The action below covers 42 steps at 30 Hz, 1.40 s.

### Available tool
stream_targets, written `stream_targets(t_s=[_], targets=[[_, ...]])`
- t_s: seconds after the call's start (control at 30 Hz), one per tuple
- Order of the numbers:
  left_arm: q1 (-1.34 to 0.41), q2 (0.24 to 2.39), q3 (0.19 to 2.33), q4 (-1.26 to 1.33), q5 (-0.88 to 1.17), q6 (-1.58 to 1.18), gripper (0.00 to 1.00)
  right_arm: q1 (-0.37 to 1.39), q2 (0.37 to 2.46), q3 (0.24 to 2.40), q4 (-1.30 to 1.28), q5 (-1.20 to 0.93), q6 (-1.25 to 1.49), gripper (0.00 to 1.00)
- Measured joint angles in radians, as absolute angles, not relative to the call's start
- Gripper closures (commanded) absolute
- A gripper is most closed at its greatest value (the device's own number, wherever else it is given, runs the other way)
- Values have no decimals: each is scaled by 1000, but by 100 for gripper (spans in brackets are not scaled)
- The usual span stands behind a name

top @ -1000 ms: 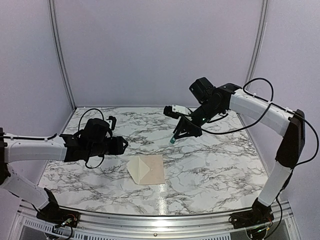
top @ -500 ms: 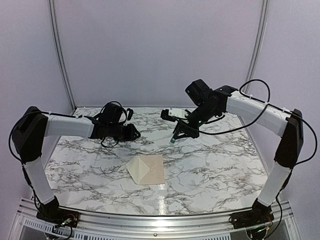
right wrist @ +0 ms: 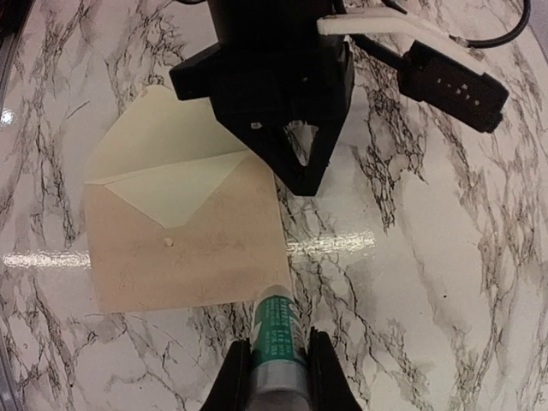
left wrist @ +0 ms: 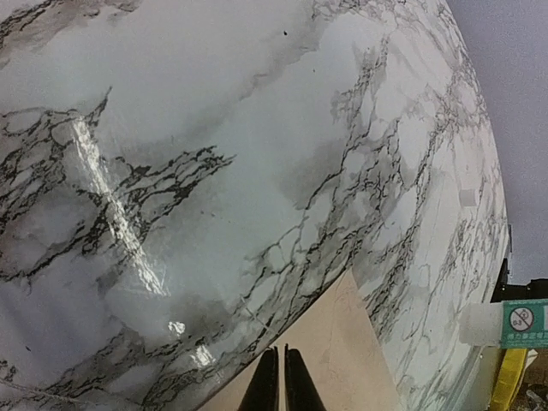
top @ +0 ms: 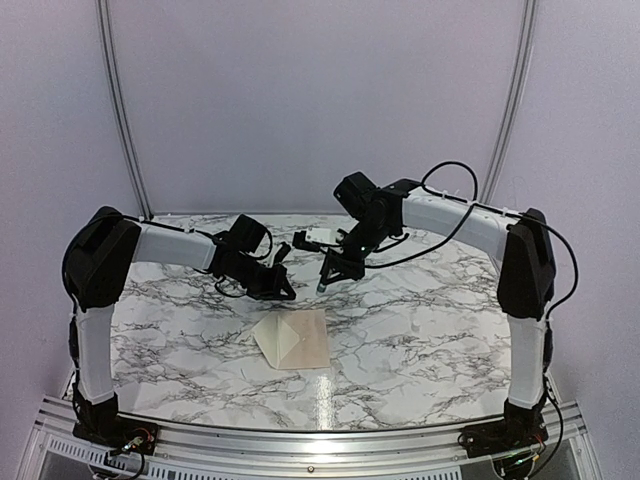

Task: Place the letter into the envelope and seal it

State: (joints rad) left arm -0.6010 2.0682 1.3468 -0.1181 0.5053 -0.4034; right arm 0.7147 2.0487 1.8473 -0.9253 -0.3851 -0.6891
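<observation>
Envelope [right wrist: 141, 141] flat on table [right wrist: 411, 257], pointed flap open. Right gripper [right wrist: 276, 355] near envelope, squeezing glue stick [right wrist: 276, 325]. Left gripper [left wrist: 281, 390] over envelope edge, fingers together.

Pinkish envelope with cream flap open

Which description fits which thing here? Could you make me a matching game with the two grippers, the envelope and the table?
Things:
1. left gripper
2. right gripper
3. envelope
4. table

Descriptions:
A. white marble pattern with dark veins
B. shut on a green-and-white tube
C. pinkish and cream, lying flat
D. shut, holding nothing

Pairs: 1-D, 2-B, 3-C, 4-A
</observation>
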Motion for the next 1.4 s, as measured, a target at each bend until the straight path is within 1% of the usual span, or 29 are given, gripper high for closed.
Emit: stream_targets(t_s=[0.27,0.57,1.1,1.4], targets=[[-601,2078,1343,-166,542,-407,98,764,2156,1953,-938,-392,-689,100],[-601,2096,1317,-185,561,-408,99,822,2160,1953,-965,-391,-693,100],[-601,2096,1309,-177,567,-408,100,857,2241,1953,-1014,-377,-714,100],[-601,2098,1309,-176,569,-411,100,868,2244,1953,-1022,-351,-715,100]])
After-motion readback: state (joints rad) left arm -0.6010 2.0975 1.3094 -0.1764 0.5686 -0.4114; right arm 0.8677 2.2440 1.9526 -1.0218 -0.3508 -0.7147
